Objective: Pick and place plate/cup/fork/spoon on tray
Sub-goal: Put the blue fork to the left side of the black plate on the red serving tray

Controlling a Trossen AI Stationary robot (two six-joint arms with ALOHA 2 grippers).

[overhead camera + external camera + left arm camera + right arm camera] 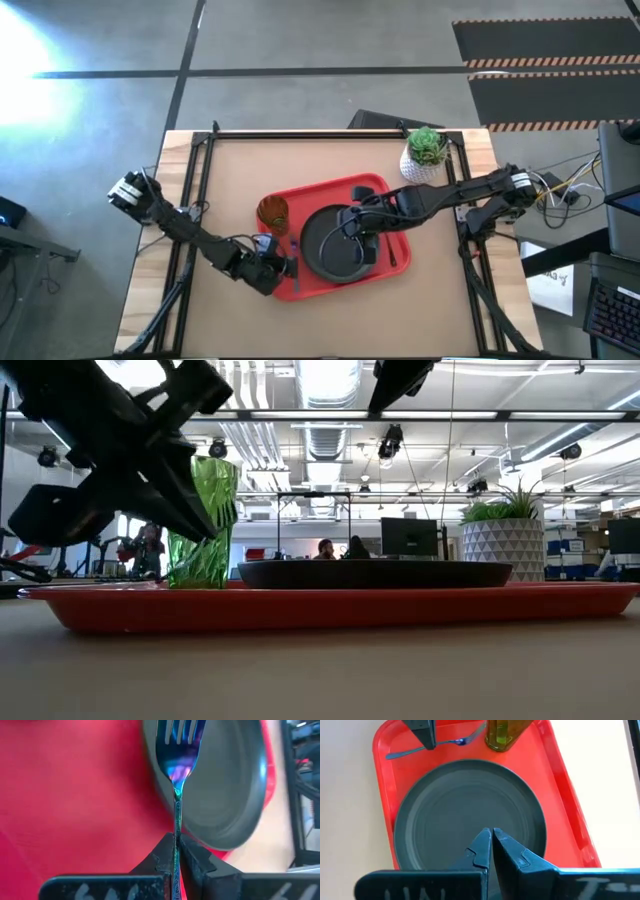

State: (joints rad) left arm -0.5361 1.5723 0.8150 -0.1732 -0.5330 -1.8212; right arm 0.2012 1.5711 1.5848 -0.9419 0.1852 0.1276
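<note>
Already the plate (338, 246) and cup (273, 213) sit on the red tray (392, 205). Over the tray's near-left edge, the left end effector (176, 851) pinches the fork (177, 750) by its handle. Above the plate, the right end effector (491, 847) is pressed together, empty. The spoon shows; it is already on the tray, right of the plate.

One camera looks straight down on my desk, one skims its surface; both my wrist cameras hover close over the tray (385, 785).
</note>
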